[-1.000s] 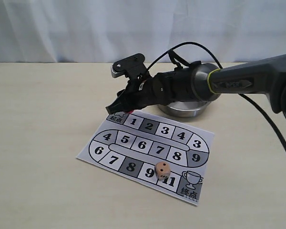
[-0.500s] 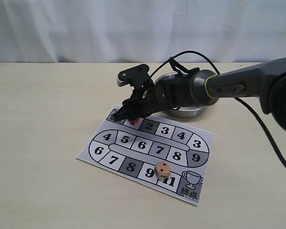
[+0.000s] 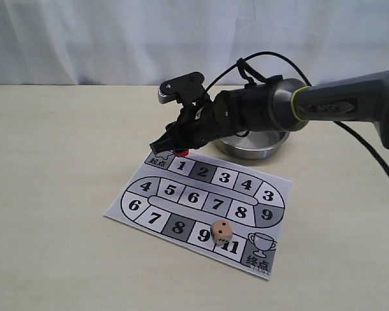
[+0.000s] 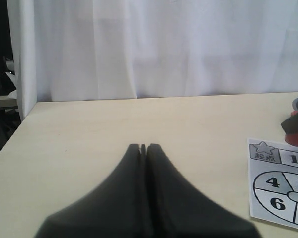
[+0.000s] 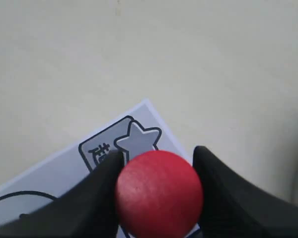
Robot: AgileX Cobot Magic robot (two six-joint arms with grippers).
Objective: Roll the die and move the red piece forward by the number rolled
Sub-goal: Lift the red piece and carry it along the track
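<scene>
The red piece (image 5: 159, 192) sits between the fingers of my right gripper (image 5: 158, 154), which is shut on it over the star start square. In the exterior view the right gripper (image 3: 170, 149) holds the red piece (image 3: 180, 153) just above the board's far left corner. The die (image 3: 221, 230), tan with black pips, rests on the board's near row between squares 9 and 11. My left gripper (image 4: 143, 147) is shut with nothing in it, over bare table left of the board. It also sees the red piece (image 4: 296, 134) at the frame's edge.
The printed number board (image 3: 201, 208) lies flat on the pale table, with a trophy square at its near right corner. A metal bowl (image 3: 249, 146) stands just behind the board, under the right arm. A white curtain closes off the back.
The right gripper dipped toward square 1 with the red piece, then rose and drew back toward the start square. The die has not moved.
</scene>
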